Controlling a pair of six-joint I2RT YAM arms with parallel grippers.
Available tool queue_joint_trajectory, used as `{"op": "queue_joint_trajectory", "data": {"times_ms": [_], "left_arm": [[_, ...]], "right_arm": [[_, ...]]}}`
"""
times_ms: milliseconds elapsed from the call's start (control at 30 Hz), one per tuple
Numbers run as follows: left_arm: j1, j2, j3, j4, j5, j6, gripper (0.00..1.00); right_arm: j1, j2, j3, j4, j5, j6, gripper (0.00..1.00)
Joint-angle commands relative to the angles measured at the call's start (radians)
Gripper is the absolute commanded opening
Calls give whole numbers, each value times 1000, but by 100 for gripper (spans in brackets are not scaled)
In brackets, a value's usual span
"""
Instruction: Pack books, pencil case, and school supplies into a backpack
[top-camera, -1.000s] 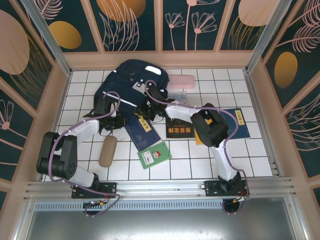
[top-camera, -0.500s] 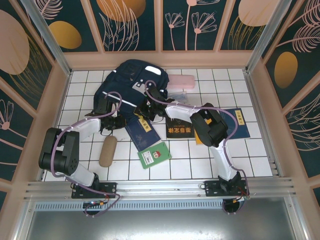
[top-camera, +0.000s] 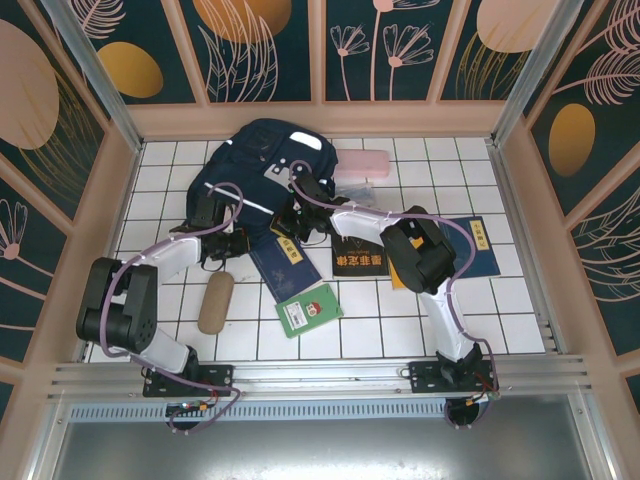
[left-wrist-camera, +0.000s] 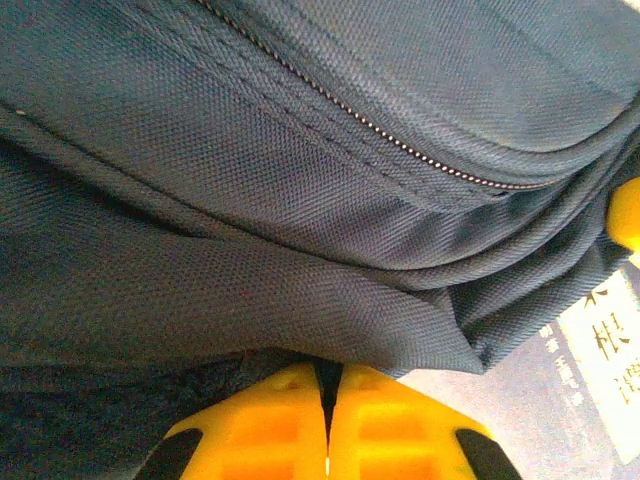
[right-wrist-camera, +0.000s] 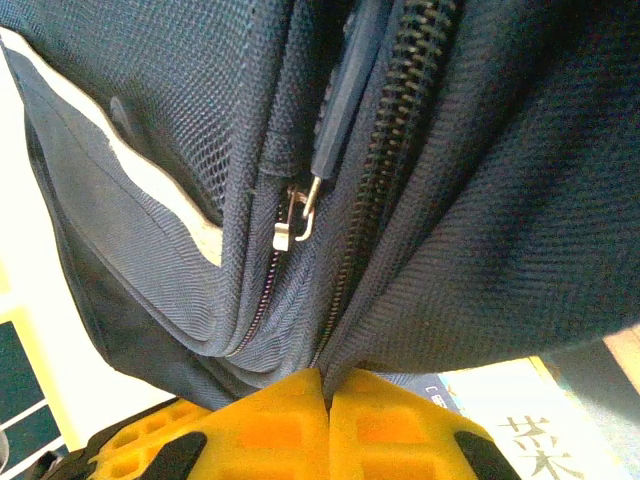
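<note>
- The tan oblong pouch (top-camera: 215, 302) lies on the tiles near the left arm, well apart from the bag's edge.
- The left gripper (top-camera: 228, 243) is at the backpack's near-left edge. In the wrist view its yellow fingers (left-wrist-camera: 270, 420) are pressed together on a fold of navy fabric.
- The backpack (top-camera: 262, 160) lies flat at the far middle of the table, with its near edge facing the arms.
- The navy book with a yellow label (top-camera: 280, 262) lies between the two grippers. Its far end is at or under the bag's near edge, and its long axis runs from there toward the arms, tilted slightly.
- The right gripper (top-camera: 298, 215) is on the near-right edge, closed on fabric just below a zipper track and its metal pull (right-wrist-camera: 293, 225).
- Judgement: the next move depends on lifting this pinched edge so the mouth opens over the book, but with both grippers holding cloth, neither is free to push the book in.
- The green book (top-camera: 308, 310) lies nearer the bases.
- The black book (top-camera: 360, 258) lies just right of the navy one, partly under the right arm.
- A pink case (top-camera: 358, 163) lies beside the bag's far-right side.
- A second navy book (top-camera: 480, 250) lies farthest right, well apart from the bag.
</note>
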Motion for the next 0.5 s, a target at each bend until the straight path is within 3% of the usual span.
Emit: {"op": "queue_joint_trajectory", "data": {"times_ms": [0, 467], "left_arm": [[0, -82, 11, -52, -83, -45, 0], [6, -234, 37, -231, -379, -82, 0]], "right_arm": [[-15, -15, 38, 5, 51, -26, 0], [-74, -157, 46, -106, 188, -137, 0]]}}
